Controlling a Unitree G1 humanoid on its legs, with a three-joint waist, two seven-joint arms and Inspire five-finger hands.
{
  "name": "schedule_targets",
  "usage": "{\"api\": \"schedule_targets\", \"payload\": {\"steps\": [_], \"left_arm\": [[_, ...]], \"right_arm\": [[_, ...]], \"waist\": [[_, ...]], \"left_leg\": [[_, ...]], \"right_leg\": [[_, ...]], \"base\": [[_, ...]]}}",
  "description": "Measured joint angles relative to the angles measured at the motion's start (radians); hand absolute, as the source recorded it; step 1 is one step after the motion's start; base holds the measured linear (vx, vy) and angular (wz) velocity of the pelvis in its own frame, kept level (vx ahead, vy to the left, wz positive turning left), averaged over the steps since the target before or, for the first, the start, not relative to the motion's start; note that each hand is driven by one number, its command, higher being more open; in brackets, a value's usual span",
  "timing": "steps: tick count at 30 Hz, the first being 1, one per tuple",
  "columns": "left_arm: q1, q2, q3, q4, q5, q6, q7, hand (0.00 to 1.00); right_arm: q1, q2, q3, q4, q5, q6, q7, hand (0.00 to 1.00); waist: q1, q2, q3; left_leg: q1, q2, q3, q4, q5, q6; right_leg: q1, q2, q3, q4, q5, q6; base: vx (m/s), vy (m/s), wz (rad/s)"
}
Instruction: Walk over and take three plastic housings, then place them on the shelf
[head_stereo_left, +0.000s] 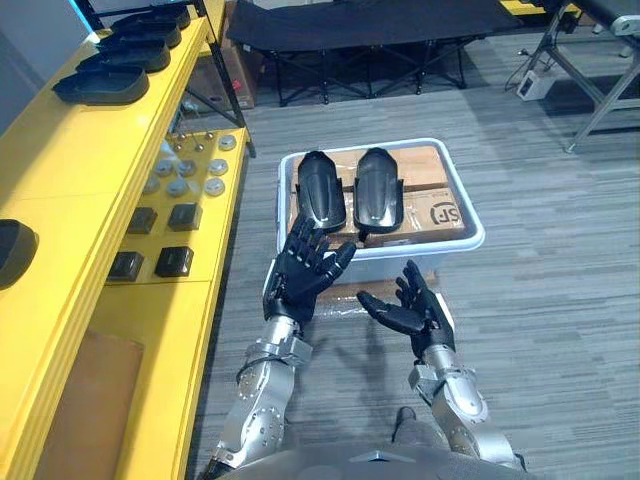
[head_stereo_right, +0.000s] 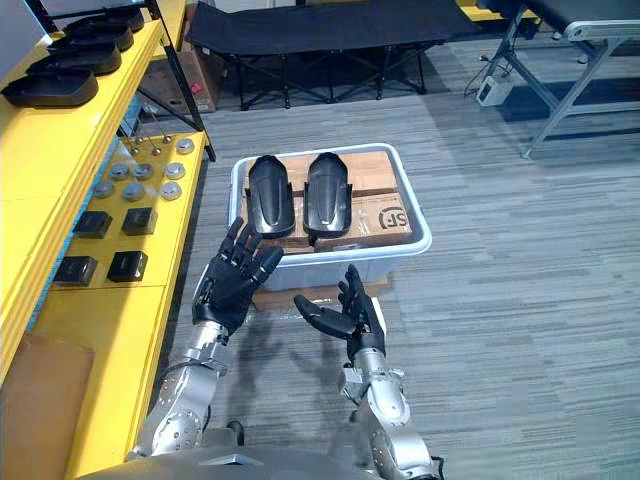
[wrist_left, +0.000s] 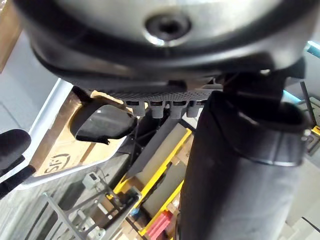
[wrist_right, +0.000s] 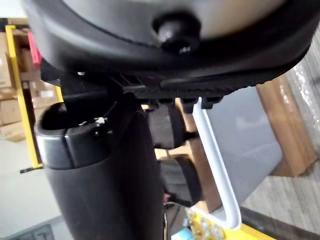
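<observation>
Hovering at near rim of white plastic bin (head_stereo_left: 468, 243), left hand (head_stereo_left: 305, 268) was spread wide with straight fingers; right hand (head_stereo_left: 412, 308) was palm-inward and loosely open. Both were empty. Two plastic housings (head_stereo_left: 322, 190) lay side by side inside bin on cardboard boxes (head_stereo_left: 440, 212): glossy black, elongated, domed shells. Similar shelved housings (head_stereo_left: 100, 86) sat on yellow shelf (head_stereo_left: 60, 215), left of bin. Judged: grasp not yet made; lifting, carrying and shelving left.
</observation>
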Motion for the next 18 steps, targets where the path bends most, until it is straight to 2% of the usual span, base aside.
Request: {"api": "schedule_targets", "payload": {"steps": [2,3,9,14,18], "left_arm": [[0.003,0.026,0.021,-0.023,0.001,0.020,-0.016,1.00],[-0.012,0.039,0.094,-0.140,0.001,0.021,0.003,1.00],[-0.011,0.039,0.105,-0.140,0.002,0.021,0.003,1.00],[-0.003,0.037,0.226,-0.140,0.050,0.018,0.017,1.00],[0.020,0.030,0.326,-0.140,0.160,0.013,0.079,1.00]], "right_arm": [[-0.010,0.032,-0.002,0.000,0.001,-0.007,-0.018,1.00],[-0.004,0.086,-0.067,0.001,0.013,-0.039,-0.033,1.00],[-0.004,0.085,-0.081,0.001,0.013,-0.039,-0.026,1.00],[-0.005,0.085,-0.182,0.001,0.014,-0.039,0.012,1.00],[-0.004,0.084,-0.261,0.001,0.013,-0.037,0.039,1.00]], "waist": [[0.009,-0.020,-0.010],[-0.007,-0.085,0.011],[-0.007,-0.084,0.012],[-0.008,-0.074,0.018],[-0.008,-0.071,0.020]], "left_leg": [[-0.003,-0.013,0.023,0.006,-0.006,0.009],[-0.108,-0.034,0.002,0.158,-0.074,0.028],[-0.104,-0.034,-0.001,0.158,-0.073,0.028],[-0.074,-0.034,0.003,0.149,-0.073,0.028],[-0.067,-0.033,0.008,0.139,-0.070,0.027]], "right_leg": [[0.003,-0.008,0.009,-0.052,0.059,0.001],[0.038,-0.031,-0.051,-0.183,0.140,0.014],[0.047,-0.031,-0.054,-0.188,0.142,0.018],[0.075,-0.031,-0.060,-0.194,0.144,0.021],[0.079,-0.031,-0.061,-0.196,0.145,0.022]], "base": [[-0.05,0.146,-0.33],[-0.01,0.028,-0.14],[0.00,0.000,0.01],[-0.01,0.004,0.00],[-0.01,0.003,-0.01]]}}
